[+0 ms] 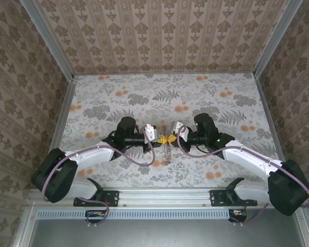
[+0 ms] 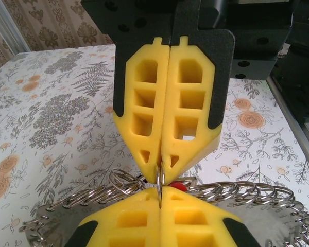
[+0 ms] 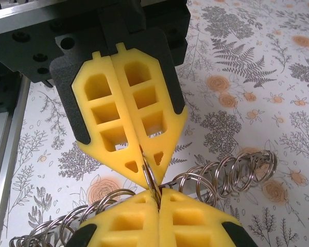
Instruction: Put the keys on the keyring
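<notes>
Tools counted: two, the left tool [image 2: 160, 199] and the right tool [image 3: 158, 205], set tip to tip above the middle of the desk [image 1: 118, 98].
Left tool state: fully closed, its two yellow pads [image 2: 139, 221] pressed together on a thin wire ring of the keyring [image 3: 232, 172].
Right tool state: almost fully closed, with the ring between the tips gripped from the opposite side.
Keyring counted: one, made up of many silvery wire rings strung close like a coil. The rings are too crowded to be counted.
Keyring place: held between the two tools at the centre of the desk, the coil spread to the far and near sides of the pinch. From above it is seen as a narrow silvery strip running past the tips toward the near edge. Whether its ends rest on the desk cannot be told.
Keys counted: one red key [image 2: 181, 184], its plastic head seen just right of the pinched ring and against the far edge of the left tool's pad.
In the way: the pinch point and most of the red key are covered by the four yellow pads.
Arms counted: two [image 1: 92, 153], white and black, each with a purple cable [image 1: 139, 160] looped along it.
Surroundings: the desk is covered in a flower print. Patterned walls [image 1: 170, 36] are set on the left, far and right sides, and a metal rail [image 1: 165, 198] is laid along the near edge.
</notes>
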`<state>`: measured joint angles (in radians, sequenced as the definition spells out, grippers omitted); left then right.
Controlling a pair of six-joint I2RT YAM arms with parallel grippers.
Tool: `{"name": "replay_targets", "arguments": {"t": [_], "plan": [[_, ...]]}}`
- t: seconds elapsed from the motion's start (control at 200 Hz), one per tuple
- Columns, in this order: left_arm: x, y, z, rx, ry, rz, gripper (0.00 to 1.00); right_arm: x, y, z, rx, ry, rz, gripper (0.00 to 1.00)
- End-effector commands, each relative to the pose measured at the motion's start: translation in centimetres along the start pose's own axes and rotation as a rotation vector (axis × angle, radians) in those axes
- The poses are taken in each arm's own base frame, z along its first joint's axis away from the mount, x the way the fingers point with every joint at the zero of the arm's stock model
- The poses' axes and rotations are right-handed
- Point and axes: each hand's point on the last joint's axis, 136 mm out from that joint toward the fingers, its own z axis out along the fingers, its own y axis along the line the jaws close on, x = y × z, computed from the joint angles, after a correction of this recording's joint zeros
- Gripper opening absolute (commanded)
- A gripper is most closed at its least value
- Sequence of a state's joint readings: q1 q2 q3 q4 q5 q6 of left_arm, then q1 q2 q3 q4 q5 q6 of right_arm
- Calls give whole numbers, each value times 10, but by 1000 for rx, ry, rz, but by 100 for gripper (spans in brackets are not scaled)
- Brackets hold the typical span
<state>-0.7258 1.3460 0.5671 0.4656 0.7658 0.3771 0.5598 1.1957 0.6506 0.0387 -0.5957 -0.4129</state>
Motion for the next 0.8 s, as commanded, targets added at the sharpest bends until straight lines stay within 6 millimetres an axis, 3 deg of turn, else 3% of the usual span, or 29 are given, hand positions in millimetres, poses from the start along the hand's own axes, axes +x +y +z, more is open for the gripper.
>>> {"name": "replay_targets", "arguments": {"t": [0.0,0.12,0.29,0.545,0.795], "plan": [[-14,-3,-4,15,-32,29,9,-9,-1,-4,-11,-19,-12,2],[-6,1,-4,-19,40,49,24,-6,-1,-4,0,44,-41,1],[-7,1,-3,-29,91,82,28,-2,-2,-4,17,113,-59,0],[-9,-4,4,-5,115,104,29,-4,1,0,10,135,-73,0],[-7,-6,7,19,141,108,20,-8,3,2,6,137,-81,1]]}}
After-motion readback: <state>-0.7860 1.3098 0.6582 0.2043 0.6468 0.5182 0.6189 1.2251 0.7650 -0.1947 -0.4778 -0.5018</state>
